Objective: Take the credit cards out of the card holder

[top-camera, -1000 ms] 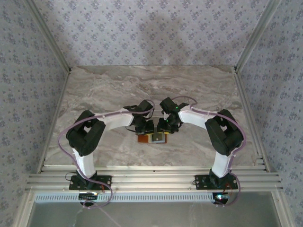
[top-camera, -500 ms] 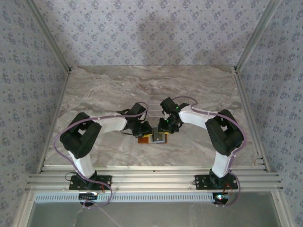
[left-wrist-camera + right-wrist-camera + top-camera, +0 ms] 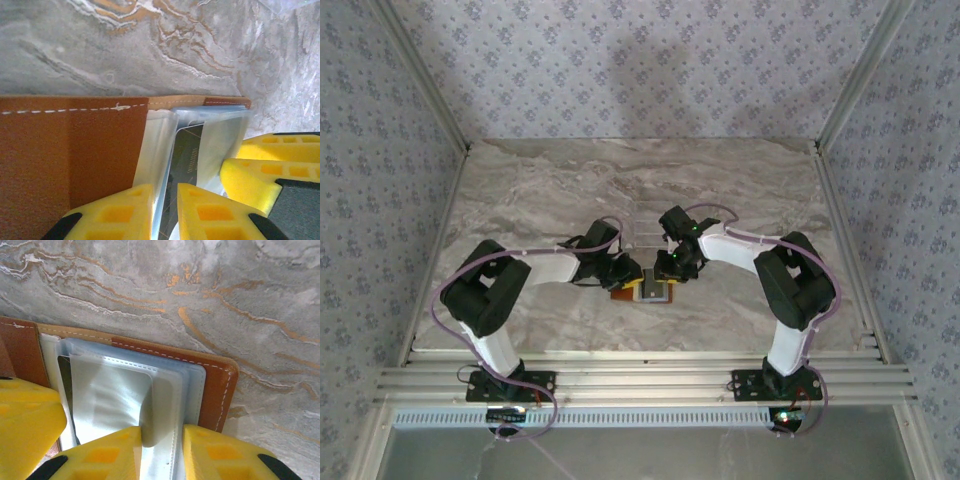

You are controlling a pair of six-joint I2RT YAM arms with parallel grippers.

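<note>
Narrowly, left tool (image 3: 165, 212), right tool (image 3: 162, 447) pinching sleeves (image 3: 112, 392)

The fixed camera sits high behind the two arm bases (image 3: 505, 385). It looks down and forward over the whole marble counter (image 3: 520, 190) from well back, with the papered walls (image 3: 620, 70) beyond. The other two cameras ride on the wrists, very close in, each pointing down past its own yellow fingers (image 3: 125, 215). The left hand (image 3: 165, 212) camera comes at the brown card holder (image 3: 75, 150) from one side, and the right hand (image 3: 162, 455) camera from the other. All three views share that holder and the veined counter just around it.
</note>
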